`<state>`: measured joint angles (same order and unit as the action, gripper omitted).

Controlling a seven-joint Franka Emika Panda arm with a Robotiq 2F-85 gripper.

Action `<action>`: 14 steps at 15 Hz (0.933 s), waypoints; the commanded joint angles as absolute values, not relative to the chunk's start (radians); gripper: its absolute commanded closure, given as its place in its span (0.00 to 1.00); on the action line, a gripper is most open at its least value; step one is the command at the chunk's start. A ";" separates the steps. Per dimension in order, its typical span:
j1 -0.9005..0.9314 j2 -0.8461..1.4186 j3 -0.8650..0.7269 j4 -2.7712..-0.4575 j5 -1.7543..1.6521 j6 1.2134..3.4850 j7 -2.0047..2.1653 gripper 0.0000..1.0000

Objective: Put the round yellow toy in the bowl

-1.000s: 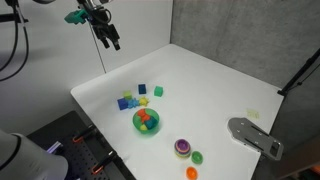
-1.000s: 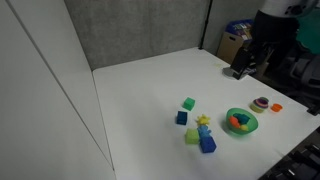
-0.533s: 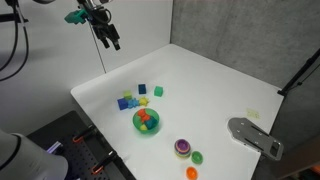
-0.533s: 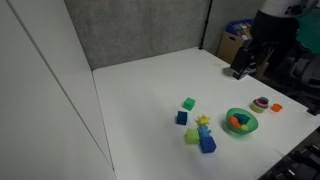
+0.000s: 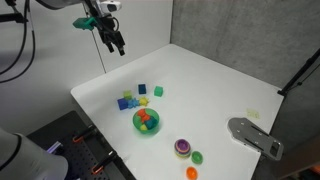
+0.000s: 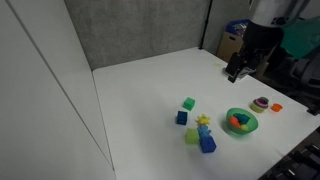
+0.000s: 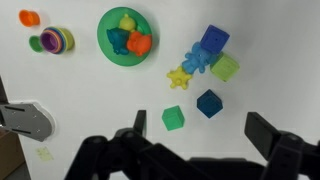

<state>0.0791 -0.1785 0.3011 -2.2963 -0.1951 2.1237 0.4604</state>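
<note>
Gripper (image 5: 118, 47) shifted slightly sideways, jaws wide apart, bowl (image 7: 102, 38) unmoved

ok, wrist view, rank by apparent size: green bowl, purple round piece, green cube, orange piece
1. green bowl
2. purple round piece
3. green cube and orange piece, about alike

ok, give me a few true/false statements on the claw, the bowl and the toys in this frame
1. The claw is open and holds nothing. True.
2. The green bowl is empty. False: several toys lie in it.
3. The yellow star lies in the bowl. False: it is on the table, outside the bowl.
4. The purple round piece sits on the table outside the bowl. True.
5. The claw rests on the table. False: it hangs above it in both exterior views.
</note>
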 commanded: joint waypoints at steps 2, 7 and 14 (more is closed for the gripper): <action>0.098 -0.075 0.247 -2.272 -0.181 2.221 0.425 0.00; 0.107 0.067 0.202 -2.275 -0.179 2.380 0.388 0.00; 0.140 0.293 0.143 -2.262 -0.180 2.560 0.337 0.00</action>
